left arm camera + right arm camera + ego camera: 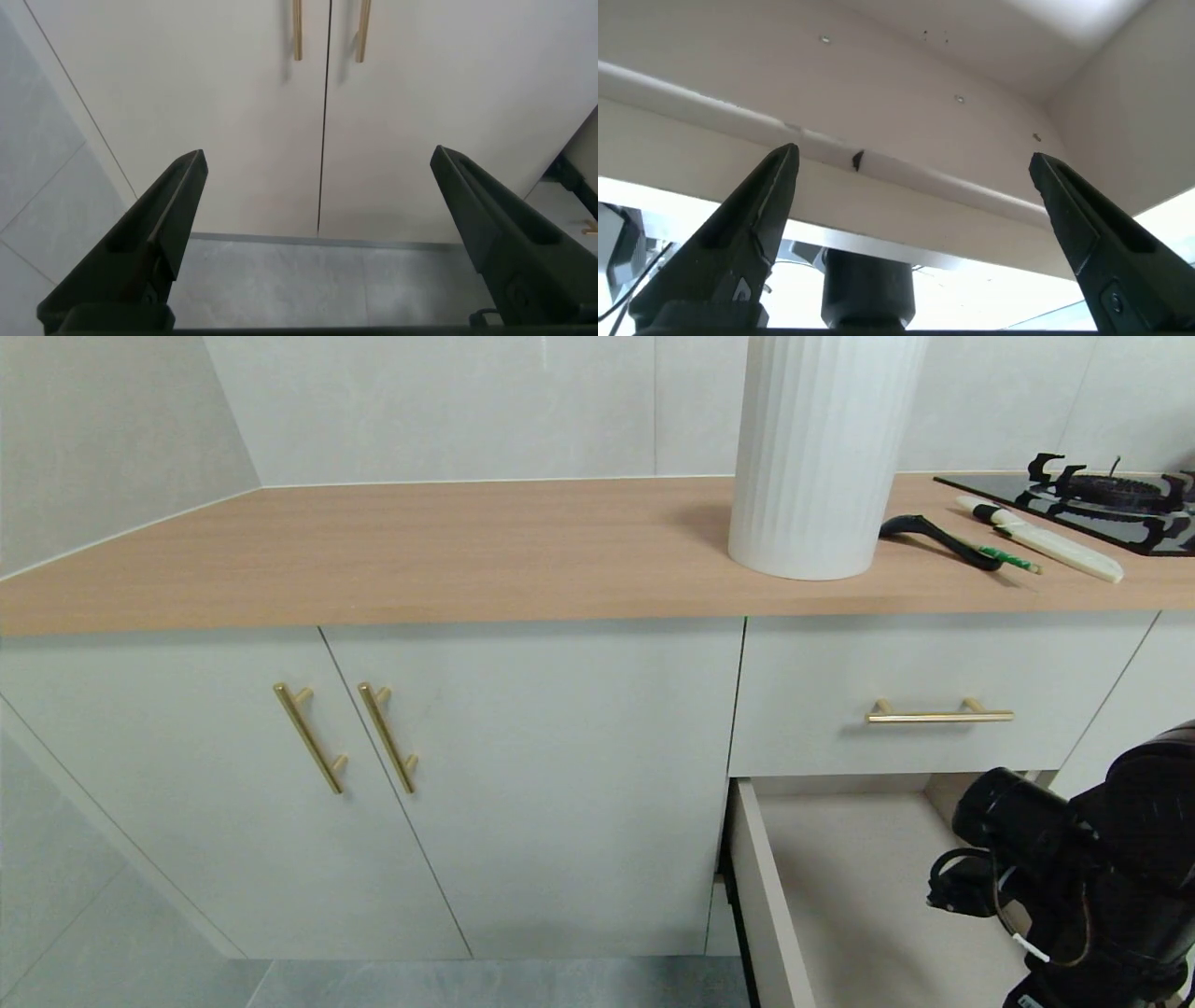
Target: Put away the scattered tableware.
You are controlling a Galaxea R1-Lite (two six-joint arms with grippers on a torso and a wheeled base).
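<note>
Tableware is all sitting at the right end of the wooden surface (467,551): a black utensil (938,539) with a curved handle, a thin green stick-like piece (1013,558) touching its far end, and a long cream knife (1046,538) just beside them, lying next to the stove (1111,495). A tall white ribbed vase (817,457) stands just left of the bunch. Below them the top drawer (938,714) is closed and the lower drawer (775,896) is pulled out. My right arm (1092,877) is down low over that open drawer, well apart from the tableware. The right tool (915,243) is spread wide with nothing between its fingers, facing pale panels. The left tool (322,243) is also wide apart and holding nothing, pointing at the two cabinet doors (327,121) and the grey floor (308,280).
</note>
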